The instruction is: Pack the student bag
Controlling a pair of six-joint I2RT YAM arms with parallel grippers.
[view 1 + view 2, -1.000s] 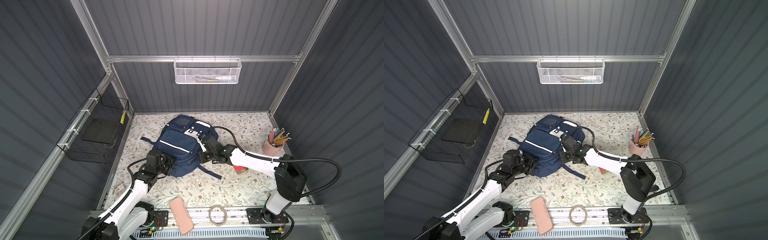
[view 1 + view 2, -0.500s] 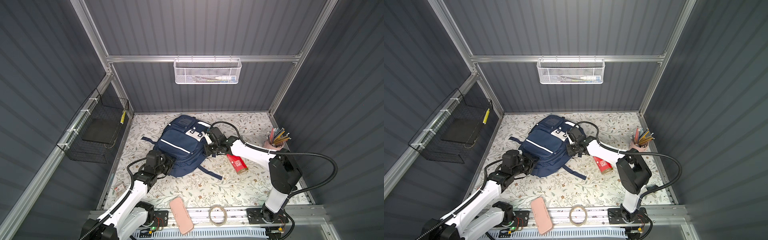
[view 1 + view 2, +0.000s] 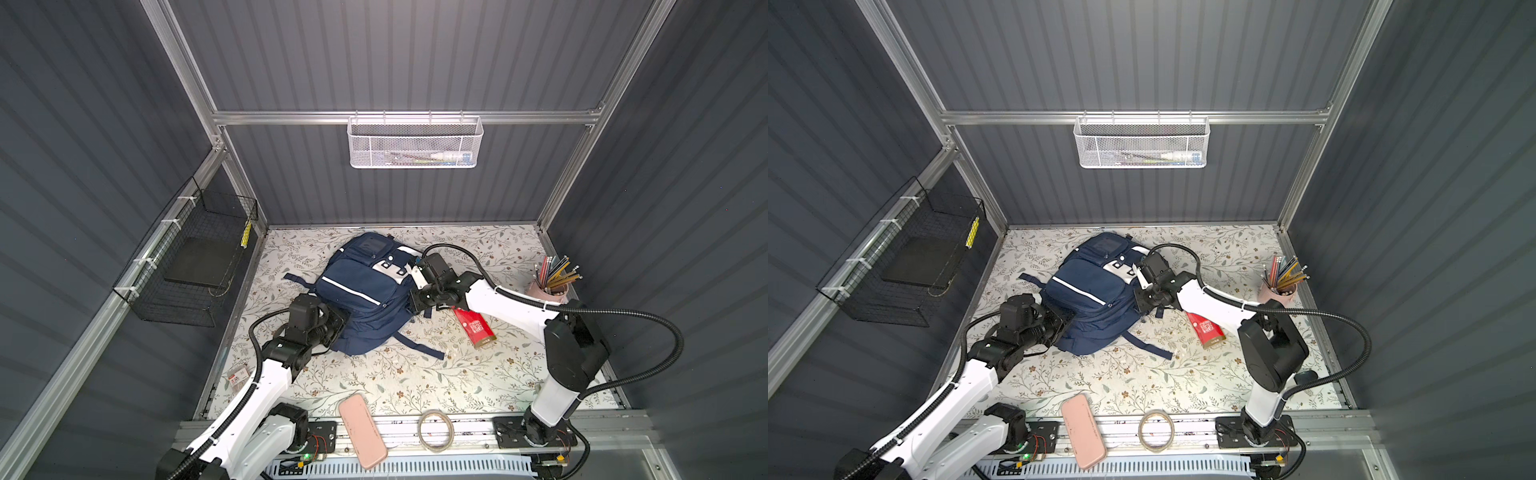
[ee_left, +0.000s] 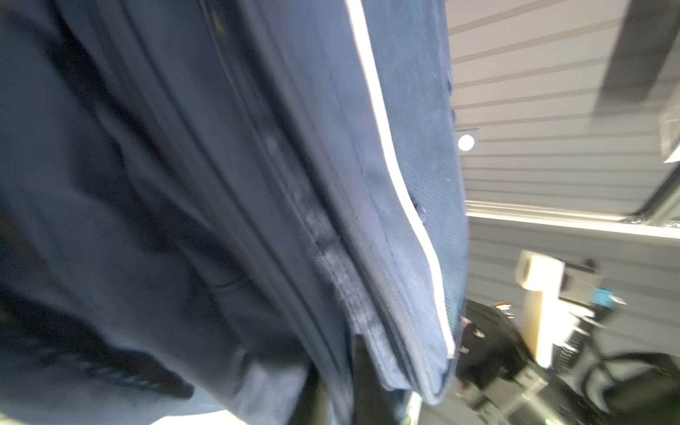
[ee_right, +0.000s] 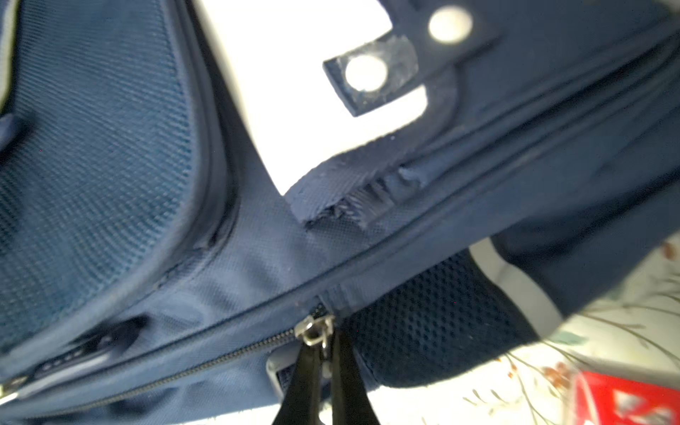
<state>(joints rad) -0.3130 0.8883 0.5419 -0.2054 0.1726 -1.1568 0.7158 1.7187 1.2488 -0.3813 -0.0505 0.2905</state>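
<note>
The student bag, navy with white stripes, lies flat at the middle of the floral table in both top views. My right gripper is at the bag's right edge. In the right wrist view this gripper is shut on the metal zipper pull of the bag. My left gripper is pressed into the bag's near left corner. In the blurred left wrist view a fold of bag fabric runs between its dark fingers; whether they clamp it is unclear.
A red packet lies on the table just right of the bag, under the right forearm. A pink cup of pencils stands far right. A pink case and a tape ring sit at the front edge. Wire baskets hang on the left and back walls.
The right arm has swung toward the back along the bag's right edge, uncovering the red packet. The left arm has stayed at the bag's near left corner.
</note>
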